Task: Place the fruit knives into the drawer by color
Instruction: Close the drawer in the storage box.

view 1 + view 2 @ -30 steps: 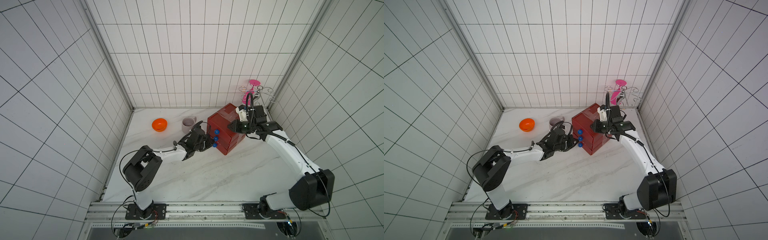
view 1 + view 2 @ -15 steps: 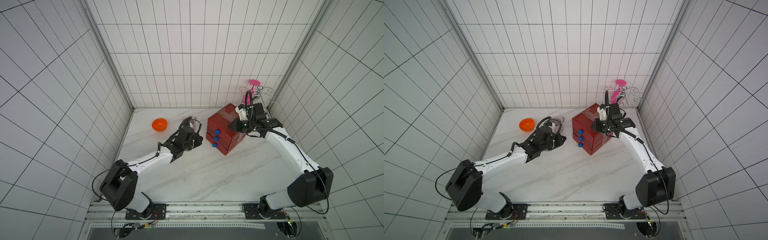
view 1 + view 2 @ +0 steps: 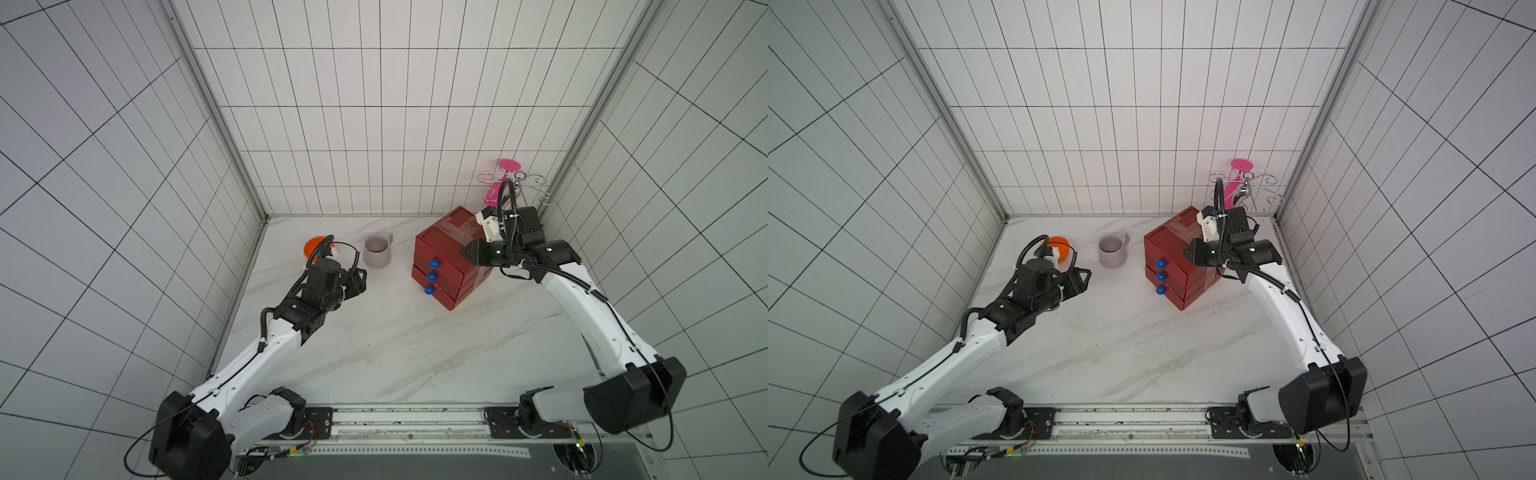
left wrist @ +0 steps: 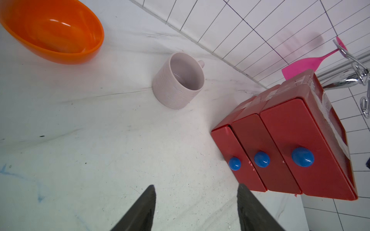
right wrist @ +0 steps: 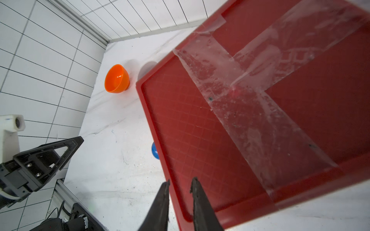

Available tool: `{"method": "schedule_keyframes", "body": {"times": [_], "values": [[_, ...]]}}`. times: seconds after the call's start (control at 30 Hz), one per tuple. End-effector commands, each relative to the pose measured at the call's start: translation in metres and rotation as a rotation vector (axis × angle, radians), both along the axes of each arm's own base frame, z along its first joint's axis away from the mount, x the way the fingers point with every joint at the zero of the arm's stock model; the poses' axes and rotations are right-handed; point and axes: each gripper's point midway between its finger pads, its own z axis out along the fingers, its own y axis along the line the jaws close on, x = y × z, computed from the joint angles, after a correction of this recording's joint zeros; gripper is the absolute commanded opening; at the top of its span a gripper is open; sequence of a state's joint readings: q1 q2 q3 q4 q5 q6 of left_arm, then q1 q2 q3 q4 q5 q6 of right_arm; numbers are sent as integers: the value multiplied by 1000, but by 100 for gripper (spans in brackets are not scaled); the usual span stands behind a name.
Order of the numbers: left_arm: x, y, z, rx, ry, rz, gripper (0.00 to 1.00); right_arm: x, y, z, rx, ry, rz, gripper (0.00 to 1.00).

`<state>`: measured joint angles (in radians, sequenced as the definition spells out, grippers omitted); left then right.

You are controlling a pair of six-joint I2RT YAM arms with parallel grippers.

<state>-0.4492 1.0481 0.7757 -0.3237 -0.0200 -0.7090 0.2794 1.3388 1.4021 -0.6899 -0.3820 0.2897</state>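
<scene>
Seeing red drawer chest (image 3: 446, 251) standing at 2 o'clock on marble counter (image 3: 395, 340), its three blue knobs (image 4: 302, 157) facing 8 o'clock, all fronts looking pushed in. My left tool (image 4: 196, 186) is hovering at 10 o'clock, jaws spread, nothing between them, well apart from chest and pointing toward it. Right tool (image 5: 181, 180) is sitting over chest top beside clear tape (image 5: 240, 100), jaws narrow, straddling rim. I cannot tell whether it's pinching. Mauve mug (image 3: 377, 251) is standing at 12 o'clock, orange bowl (image 3: 313, 247) at 11.
</scene>
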Motion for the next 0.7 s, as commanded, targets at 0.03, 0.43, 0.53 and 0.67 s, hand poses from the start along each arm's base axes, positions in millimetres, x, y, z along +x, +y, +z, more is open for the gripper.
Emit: {"method": "schedule_keyframes", "body": {"times": [0.03,0.43,0.53,0.67], "values": [[-5,28,12,88,-70,73,75,-15,4,79,64,-213,37,26],[-13,107,43,304,-162,297,87,-67,-15,70,61,-253,17,61],[-13,125,43,393,-175,364,89,-81,-20,56,62,-246,11,85],[-6,143,32,483,-213,439,89,-99,-32,34,46,-248,-20,99]]}}
